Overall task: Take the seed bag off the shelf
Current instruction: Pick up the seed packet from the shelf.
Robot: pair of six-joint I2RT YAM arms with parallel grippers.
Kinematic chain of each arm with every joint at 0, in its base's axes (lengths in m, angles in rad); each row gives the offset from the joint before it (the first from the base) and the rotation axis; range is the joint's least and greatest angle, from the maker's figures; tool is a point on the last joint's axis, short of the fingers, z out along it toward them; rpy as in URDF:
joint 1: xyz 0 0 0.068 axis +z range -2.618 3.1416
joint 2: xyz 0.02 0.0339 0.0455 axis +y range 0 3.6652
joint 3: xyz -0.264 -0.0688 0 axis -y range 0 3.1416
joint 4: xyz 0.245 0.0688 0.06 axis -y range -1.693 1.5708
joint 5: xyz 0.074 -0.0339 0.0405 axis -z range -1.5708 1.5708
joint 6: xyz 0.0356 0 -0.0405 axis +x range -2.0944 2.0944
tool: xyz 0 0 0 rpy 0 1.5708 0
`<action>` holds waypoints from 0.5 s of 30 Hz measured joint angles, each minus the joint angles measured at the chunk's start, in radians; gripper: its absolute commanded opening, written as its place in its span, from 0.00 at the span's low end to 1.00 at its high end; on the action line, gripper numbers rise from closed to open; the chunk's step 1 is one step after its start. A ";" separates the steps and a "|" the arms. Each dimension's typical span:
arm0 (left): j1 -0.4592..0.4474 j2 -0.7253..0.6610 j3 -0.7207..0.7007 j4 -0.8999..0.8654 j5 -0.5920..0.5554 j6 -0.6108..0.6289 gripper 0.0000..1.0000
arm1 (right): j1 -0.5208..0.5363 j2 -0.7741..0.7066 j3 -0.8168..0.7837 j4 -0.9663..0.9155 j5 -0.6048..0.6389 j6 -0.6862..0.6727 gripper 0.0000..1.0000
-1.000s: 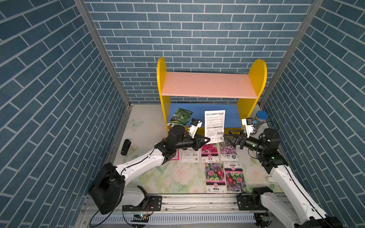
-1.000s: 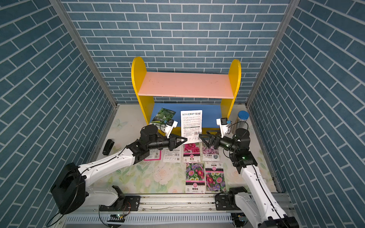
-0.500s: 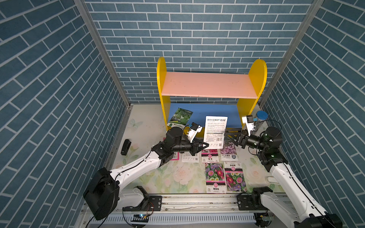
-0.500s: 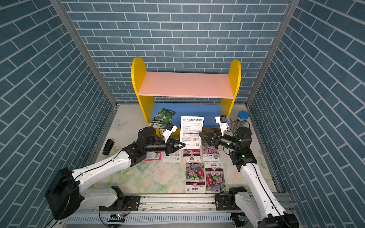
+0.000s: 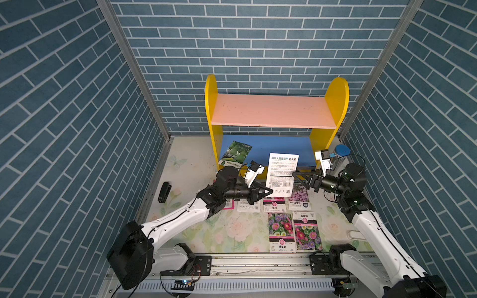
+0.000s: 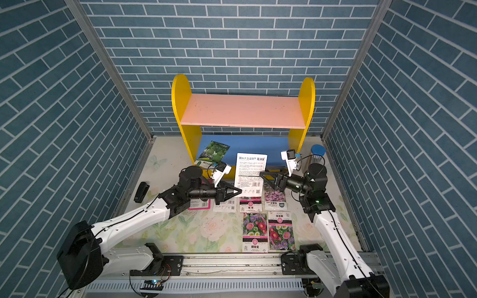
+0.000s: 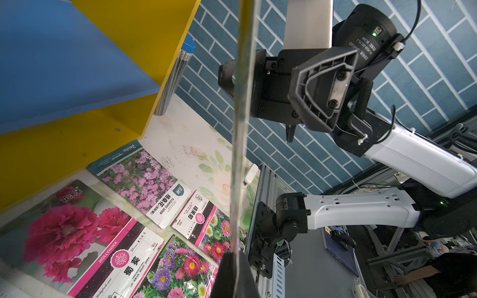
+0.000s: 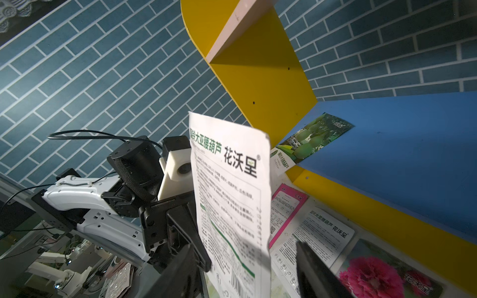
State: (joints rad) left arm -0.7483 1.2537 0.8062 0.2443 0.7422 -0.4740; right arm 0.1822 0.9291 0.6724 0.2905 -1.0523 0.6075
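One shelf [image 5: 271, 113]. Eight seed bags [image 5: 299, 194]: one white bag [image 5: 282, 172] upright, one green bag [image 5: 235, 153] on the blue board [image 5: 278, 145], six flat bags [image 5: 280, 231] on the surface [image 5: 201, 232]. One blue-capped tube [image 5: 342, 149], one black clip [image 5: 164, 192], two arms [image 5: 180, 216].

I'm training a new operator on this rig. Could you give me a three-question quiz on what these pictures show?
1. True or false: the shelf has a seed bag lying on its pink upper board.
2. Which claw is shut on the white seed bag? A: left claw. B: right claw. C: neither.
3. Fill in: the green seed bag lies on the ____ lower board.
Key: 1 false; 2 A; 3 blue.
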 measured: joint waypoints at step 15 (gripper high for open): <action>0.000 0.000 0.014 -0.001 0.022 0.004 0.00 | 0.000 0.009 -0.042 0.089 -0.103 0.052 0.25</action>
State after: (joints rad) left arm -0.7483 1.2541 0.8204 0.2432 0.7639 -0.4702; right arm 0.1822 0.9379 0.6300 0.3790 -1.1557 0.6598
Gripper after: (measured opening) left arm 0.075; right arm 0.282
